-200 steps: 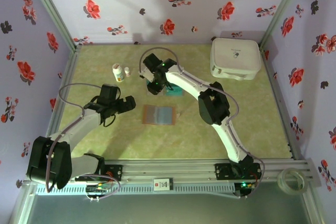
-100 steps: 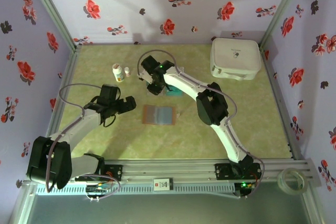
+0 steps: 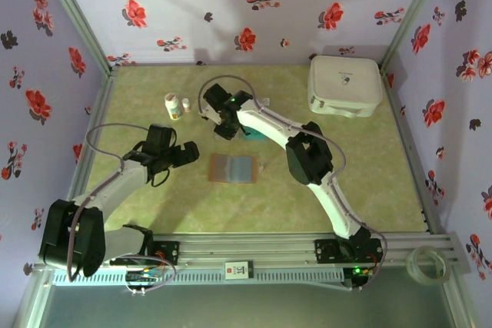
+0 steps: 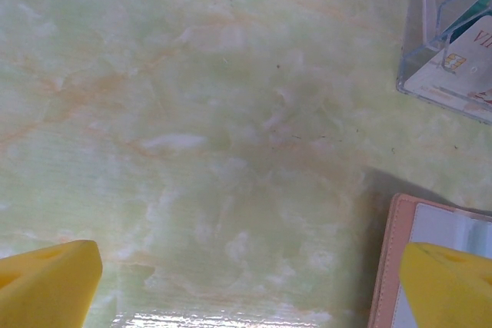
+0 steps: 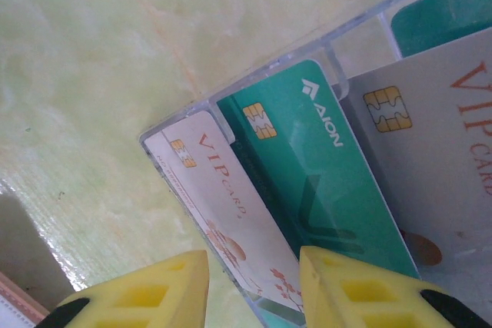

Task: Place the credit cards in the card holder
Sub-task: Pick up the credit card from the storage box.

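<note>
- R gripper (image 5: 254, 289): yellow fingers (image 5: 154, 293) part-way apart, straddling the near corner of a clear plastic tray (image 5: 184, 117). No grip seen; can't tell if the pads touch anything.
- Credit cards sit in that tray: a white "VIP" card (image 5: 223, 213) lies under the gap. At its 3 o'clock is a teal "AION" card (image 5: 315, 182) w/ gold chip, then a pale grey "VIP" card (image 5: 430, 151).
- L gripper (image 4: 246, 289): yellow fingers spread wide, mostly bare table btwn them, w/ the card holder's edge by the right finger.
- Flat reddish-brown leather-like card holder (image 3: 232, 167) lies mid-table on the green marble-look table (image 3: 369, 174). L gripper is near its 9 o'clock, tray and R gripper near its 12.
- Two small white bottles (image 3: 173, 105) at the holder's 10 o'clock.
- Large white rounded case (image 3: 345, 84) at 2 o'clock, far corner.
</note>
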